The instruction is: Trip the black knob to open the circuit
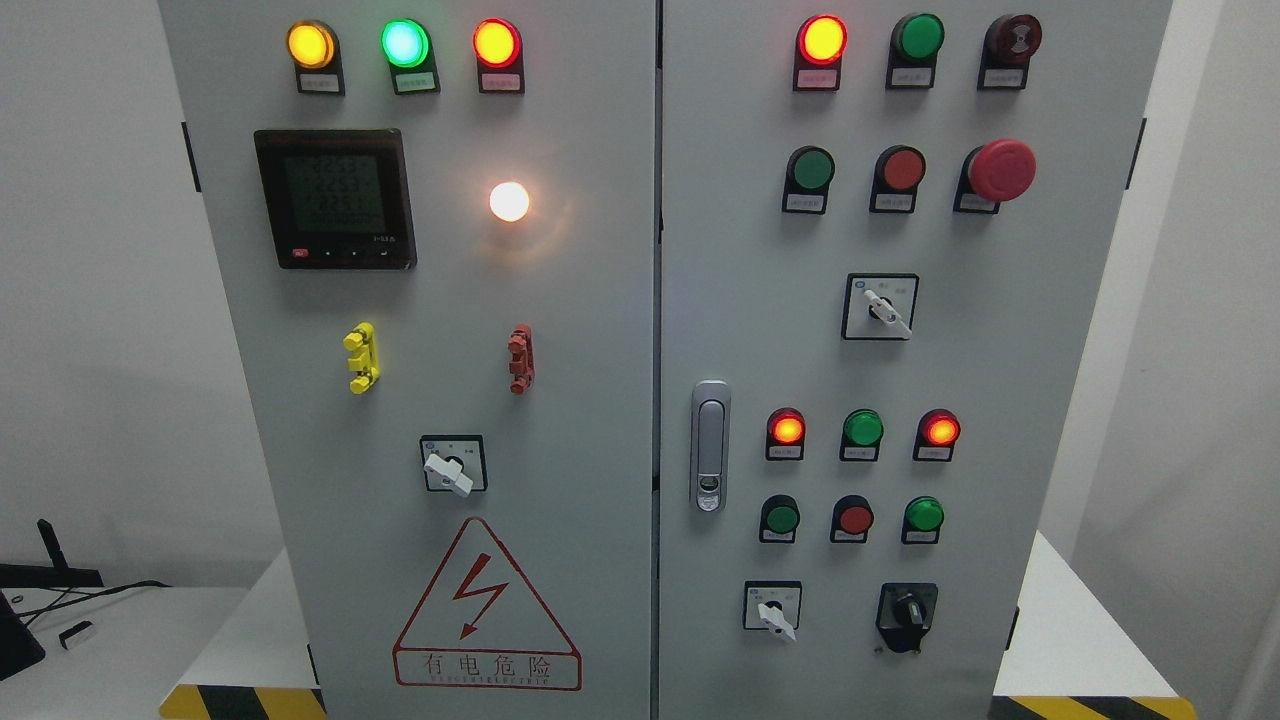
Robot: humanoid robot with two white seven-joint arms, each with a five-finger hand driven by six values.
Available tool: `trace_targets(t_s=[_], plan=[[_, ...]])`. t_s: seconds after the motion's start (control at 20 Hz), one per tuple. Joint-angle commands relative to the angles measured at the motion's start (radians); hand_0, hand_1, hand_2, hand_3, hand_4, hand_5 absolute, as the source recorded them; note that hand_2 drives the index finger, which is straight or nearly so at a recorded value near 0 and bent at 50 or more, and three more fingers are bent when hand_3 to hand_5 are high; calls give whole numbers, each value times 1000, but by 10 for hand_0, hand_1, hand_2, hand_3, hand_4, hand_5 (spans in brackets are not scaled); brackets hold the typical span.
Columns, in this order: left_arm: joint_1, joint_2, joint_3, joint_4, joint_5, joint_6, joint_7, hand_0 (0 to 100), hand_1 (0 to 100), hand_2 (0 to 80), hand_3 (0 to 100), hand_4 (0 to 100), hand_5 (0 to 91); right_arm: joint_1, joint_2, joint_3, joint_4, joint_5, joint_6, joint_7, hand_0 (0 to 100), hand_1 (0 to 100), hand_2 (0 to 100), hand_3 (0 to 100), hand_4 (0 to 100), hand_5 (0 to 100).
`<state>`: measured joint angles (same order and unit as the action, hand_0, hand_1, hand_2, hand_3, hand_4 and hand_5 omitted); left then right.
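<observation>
A grey electrical cabinet (560, 420) fills the head view, and neither hand shows, so their state cannot be told. On its left door sit a digital meter (334, 198), a lit white lamp (509, 201) and a white selector switch (449, 468) above a red warning triangle (487, 610). Right of the door handle (710, 445), the black knob (908, 608) sits at the right door's lower right corner, just right of another white selector (773, 610), untouched

The cabinet (600, 400) carries:
- one meter (335, 198)
- one white lamp (509, 201)
- nine pilot lamps, three on the left door (310, 45)
- five pushbuttons (810, 170)
- one emergency stop (1000, 170)
- three white selectors (880, 308)
- one black knob (907, 612)
- one latch (710, 445)
</observation>
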<state>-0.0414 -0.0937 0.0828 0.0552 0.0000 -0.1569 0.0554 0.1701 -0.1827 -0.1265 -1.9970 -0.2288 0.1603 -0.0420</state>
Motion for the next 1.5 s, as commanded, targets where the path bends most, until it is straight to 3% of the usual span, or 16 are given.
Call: trace_targets(t_s=[0.0, 0.35, 1.45], plan=[[0, 0, 0, 0, -31, 0, 0, 120, 389, 0, 0, 0, 0, -78, 3, 68, 113, 29, 10, -15, 301, 654, 387, 1000, 1000, 943], [0, 0, 0, 0, -31, 0, 0, 120, 389, 0, 0, 0, 0, -113, 8, 102, 144, 31, 13, -19, 322, 651, 385, 1000, 1000, 943], [0, 0, 0, 0, -31, 0, 0, 120, 389, 0, 0, 0, 0, -187, 14, 114, 195, 34, 27, -25, 345, 650, 382, 1000, 1000, 942]])
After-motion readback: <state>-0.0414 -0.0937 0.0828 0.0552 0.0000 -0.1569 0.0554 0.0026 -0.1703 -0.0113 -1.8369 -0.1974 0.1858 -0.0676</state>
